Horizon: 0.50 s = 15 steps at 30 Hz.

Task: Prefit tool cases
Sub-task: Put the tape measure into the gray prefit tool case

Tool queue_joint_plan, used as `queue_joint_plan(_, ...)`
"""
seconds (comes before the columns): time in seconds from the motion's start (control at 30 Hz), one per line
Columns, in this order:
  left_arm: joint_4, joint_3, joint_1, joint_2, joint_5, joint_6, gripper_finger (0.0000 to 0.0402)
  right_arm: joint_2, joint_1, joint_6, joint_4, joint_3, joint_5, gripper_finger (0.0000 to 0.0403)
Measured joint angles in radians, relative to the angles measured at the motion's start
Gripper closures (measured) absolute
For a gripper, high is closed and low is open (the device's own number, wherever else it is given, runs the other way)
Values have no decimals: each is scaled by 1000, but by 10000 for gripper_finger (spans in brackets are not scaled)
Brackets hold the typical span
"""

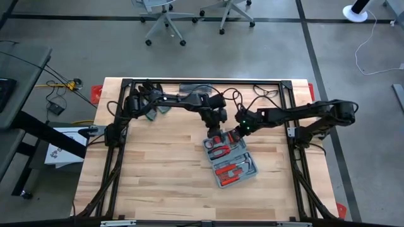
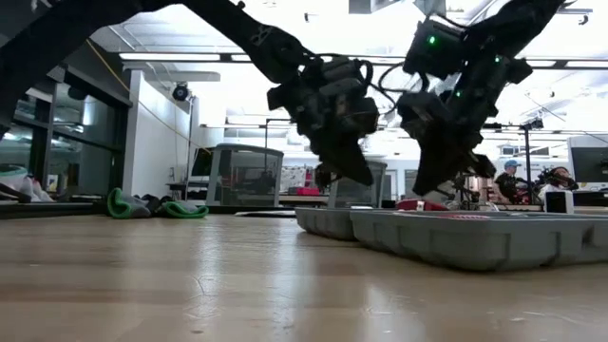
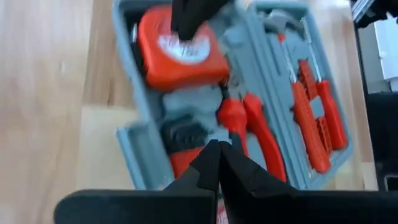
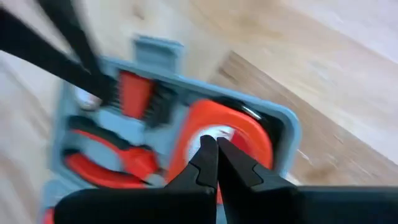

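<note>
Two grippers hang close together over one open tool case (image 1: 230,162), which lies flat on the bench a little toward its right edge and roughly midway between front and back, both halves spread and turned askew to the bench's sides. The left gripper (image 1: 214,129) sits above the case's far end with its jaws closed on nothing; the left wrist view shows its fingertips pinched together just over the red-handled pliers (image 3: 255,127). The right gripper (image 1: 232,135) comes in from the right edge, jaws likewise shut and empty, its tips poised over the round orange tape measure (image 4: 233,138) in the corner recess of the case.

The step in hand looks like pressing the tools home into their moulded recesses. To do it well, each closed tip should come down squarely on the middle of a tool, not on its edge, so the piece seats rather than tips out. The arms are near each other, so one should press while the other holds off or steadies the case's rim. A push that is off-centre could slide the light case across the wood, so pressure is best kept straight down.
</note>
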Motion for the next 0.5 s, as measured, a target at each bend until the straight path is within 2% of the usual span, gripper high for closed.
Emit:
queue_joint_plan(0.13,100,-8,-34,12,-10,-9,401,-11,2,19,-4,1,5,403)
queue_joint_plan(0.23,96,-8,-55,25,-2,-25,401,-11,1,-26,45,1,-44,403)
queue_joint_plan(0.33,42,-8,-66,23,30,4,401,-10,1,-68,167,1,-135,403)
queue_joint_plan(0.5,-69,-20,-56,-16,74,77,402,34,-7,-40,416,1,-223,403)
